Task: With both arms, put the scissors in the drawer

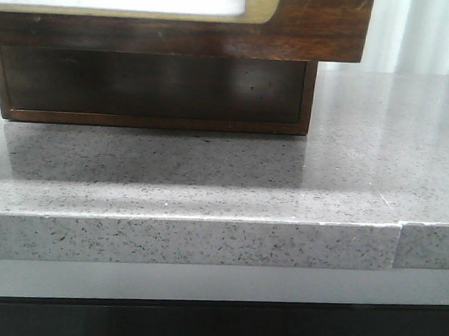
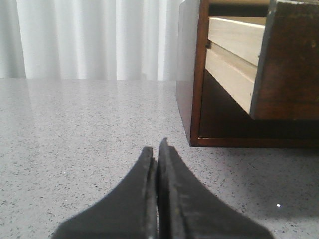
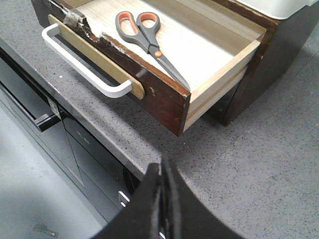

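Observation:
The drawer (image 3: 167,102) stands pulled out of its dark wooden cabinet, with a white handle (image 3: 82,67) on its scratched brown front. The scissors (image 3: 148,37), grey handles lined in orange, lie flat on the drawer's pale floor, blades closed. My right gripper (image 3: 162,167) is shut and empty, above the counter's front edge, off the drawer's front corner. My left gripper (image 2: 155,149) is shut and empty, low over the counter beside the cabinet, where the drawer (image 2: 286,64) shows from the side. In the front view the drawer front (image 1: 314,30) fills the top; no gripper shows there.
The cabinet body (image 1: 153,89) sits on a grey speckled counter (image 1: 344,182), whose front edge (image 1: 190,241) has a seam at the right. A black appliance front (image 3: 75,139) lies below the counter. White curtains (image 2: 89,40) hang behind. A pale object (image 3: 279,7) rests on the cabinet top.

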You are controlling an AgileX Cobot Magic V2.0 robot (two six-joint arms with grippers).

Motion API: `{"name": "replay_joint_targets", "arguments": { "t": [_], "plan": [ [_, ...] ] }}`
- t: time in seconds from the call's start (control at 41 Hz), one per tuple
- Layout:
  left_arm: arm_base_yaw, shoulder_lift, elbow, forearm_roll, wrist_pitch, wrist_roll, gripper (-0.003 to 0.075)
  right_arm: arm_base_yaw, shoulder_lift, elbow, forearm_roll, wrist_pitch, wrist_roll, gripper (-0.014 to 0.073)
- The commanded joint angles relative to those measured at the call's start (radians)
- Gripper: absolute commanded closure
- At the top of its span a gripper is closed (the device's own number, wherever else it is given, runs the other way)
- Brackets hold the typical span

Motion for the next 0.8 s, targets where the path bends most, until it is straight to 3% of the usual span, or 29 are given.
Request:
{"name": "replay_joint_targets", "arguments": {
  "t": [0.0,0.39,0.78],
  "plan": [
    [0.000,-0.019,0.025,0.000,-0.084,-0.008,0.0741,-0.004,0.004,-0.021,0.005,-0.074,0.005,0.0663],
    [0.000,-0.019,0.025,0.000,-0.084,-0.008,0.0741,-0.021,-0.025,0.022,-0.019,-0.114,0.000,0.0663],
    [0.000,-0.019,0.025,0.000,-0.084,-0.008,0.0741,-0.399,-0.393,0.557,-0.081,-0.661,0.000,0.0663]
  ]
}}
